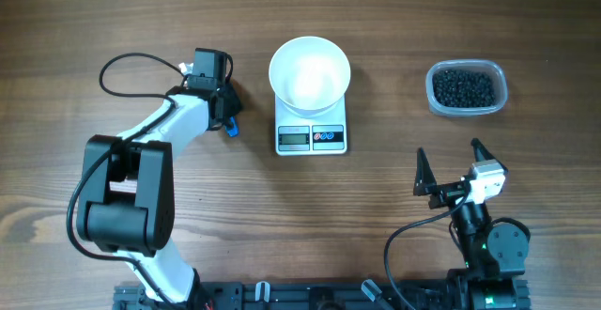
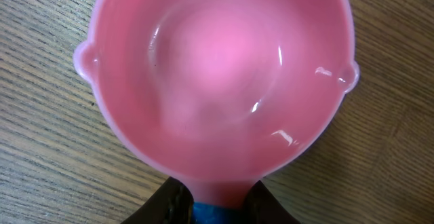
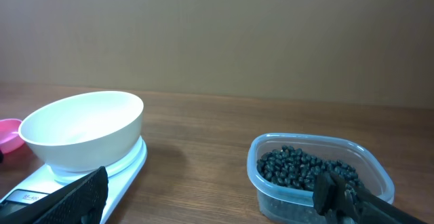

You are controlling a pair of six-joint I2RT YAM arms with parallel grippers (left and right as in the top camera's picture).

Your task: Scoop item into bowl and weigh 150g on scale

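Beads (image 3: pixel 305 166) lie round, glossy black; left gripper (image 2: pixel 217 203) seemingly pinches smooth pink scoop (image 2: pixel 217 75); right gripper (image 1: pixel 448 150) spread.

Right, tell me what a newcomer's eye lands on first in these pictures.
The pink scoop fills the left wrist view, with the left pincer straddling its handle. In the overhead view, an empty white bowl sits on the scale at the table's far centre. To its right, a clear tub holds a dark heap of beads.
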